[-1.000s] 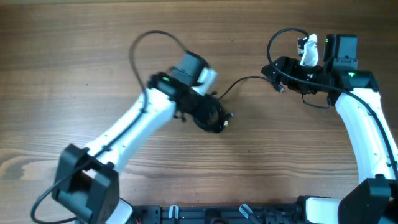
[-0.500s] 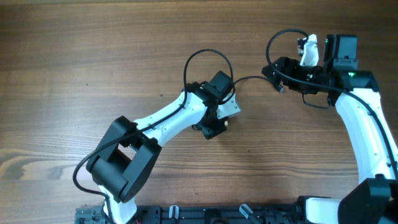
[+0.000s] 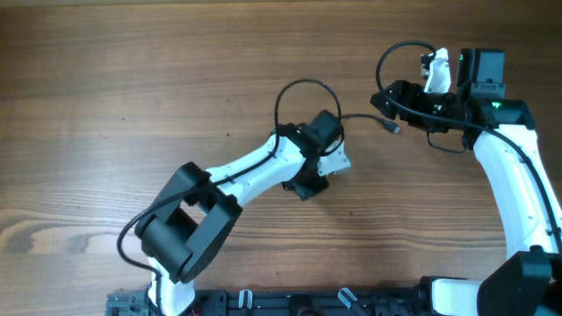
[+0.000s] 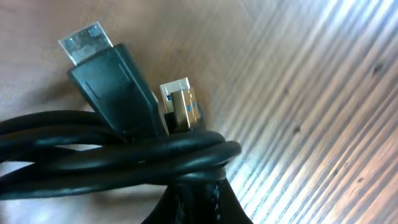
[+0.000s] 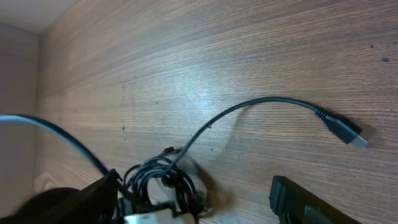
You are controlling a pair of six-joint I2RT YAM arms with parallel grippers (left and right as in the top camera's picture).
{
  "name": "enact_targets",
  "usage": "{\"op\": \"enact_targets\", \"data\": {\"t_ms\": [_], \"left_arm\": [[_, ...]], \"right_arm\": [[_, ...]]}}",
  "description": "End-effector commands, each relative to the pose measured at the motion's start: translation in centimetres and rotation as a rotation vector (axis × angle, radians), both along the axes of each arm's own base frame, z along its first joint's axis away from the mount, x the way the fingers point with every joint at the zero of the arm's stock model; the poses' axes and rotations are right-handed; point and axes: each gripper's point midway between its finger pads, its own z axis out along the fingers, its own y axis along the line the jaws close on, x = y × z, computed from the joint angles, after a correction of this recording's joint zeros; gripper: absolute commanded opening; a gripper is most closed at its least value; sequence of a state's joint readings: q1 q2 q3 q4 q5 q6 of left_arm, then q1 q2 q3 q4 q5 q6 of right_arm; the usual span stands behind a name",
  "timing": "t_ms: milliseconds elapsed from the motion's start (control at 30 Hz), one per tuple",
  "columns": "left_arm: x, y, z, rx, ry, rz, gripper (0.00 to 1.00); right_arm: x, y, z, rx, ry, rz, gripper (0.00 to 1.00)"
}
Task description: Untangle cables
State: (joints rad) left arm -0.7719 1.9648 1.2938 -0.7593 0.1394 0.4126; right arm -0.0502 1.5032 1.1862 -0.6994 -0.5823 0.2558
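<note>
Wooden bench (image 3: pixel 132 88) — cables (image 4: pixel 124 149) still about where they lay.
Left jaws clench the knotted bundle; one plug (image 3: pixel 392 128) now trails loose near the right jaws — not clenched — a free end worth pulling.

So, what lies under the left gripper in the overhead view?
Under the left gripper the cable bundle is almost wholly covered from above. Only one cord end with its plug lies out in the open.
</note>
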Motion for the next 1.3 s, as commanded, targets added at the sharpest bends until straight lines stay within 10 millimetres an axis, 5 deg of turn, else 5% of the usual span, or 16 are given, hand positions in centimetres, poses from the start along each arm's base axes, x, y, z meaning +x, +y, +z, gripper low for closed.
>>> {"op": "enact_targets", "data": {"t_ms": [0, 100, 200, 300, 467, 633, 833, 1067, 1267], "left_arm": [[4.0, -2.1, 11.6, -0.361, -0.038, 0.231, 0.04], [5.5, -0.7, 18.8, -0.709, 0.166, 0.409, 0.04], [7.2, 3.4, 23.9, -0.981, 0.493, 0.583, 0.04], [6.7, 6.6, 28.6, -1.162, 0.814, 0.593, 0.04], [6.4, 6.7, 30.3, -1.072, 1.157, 0.777, 0.04], [7.1, 6.2, 31.5, -1.081, 1.127, 0.739, 0.04], [8.9, 6.0, 34.6, -1.115, 1.073, 0.740, 0.04], [9.7, 5.9, 36.7, -1.183, 0.998, 0.726, 0.04], [10.2, 5.9, 36.8, -1.195, 1.009, 0.769, 0.04]], "right_arm": [[0.4, 0.0, 1.1, -0.017, -0.046, 0.012, 0.81], [0.5, 0.1, 1.2, 0.000, -0.035, -0.004, 0.81], [0.5, 1.2, 2.1, 0.063, -0.060, 0.038, 0.81], [0.0, 2.6, 3.1, 0.163, -0.054, 0.077, 0.80], [-0.5, 5.9, 4.7, 0.271, -0.053, 0.146, 0.80], [-1.2, 12.3, 6.4, 0.319, -0.086, 0.245, 0.77], [-1.8, 17.1, 8.6, 0.387, -0.143, 0.311, 0.54], [-0.4, 19.3, 12.2, 0.561, -0.251, 0.393, 0.54], [0.4, 22.1, 11.7, 0.658, -0.282, 0.498, 0.55]]}}
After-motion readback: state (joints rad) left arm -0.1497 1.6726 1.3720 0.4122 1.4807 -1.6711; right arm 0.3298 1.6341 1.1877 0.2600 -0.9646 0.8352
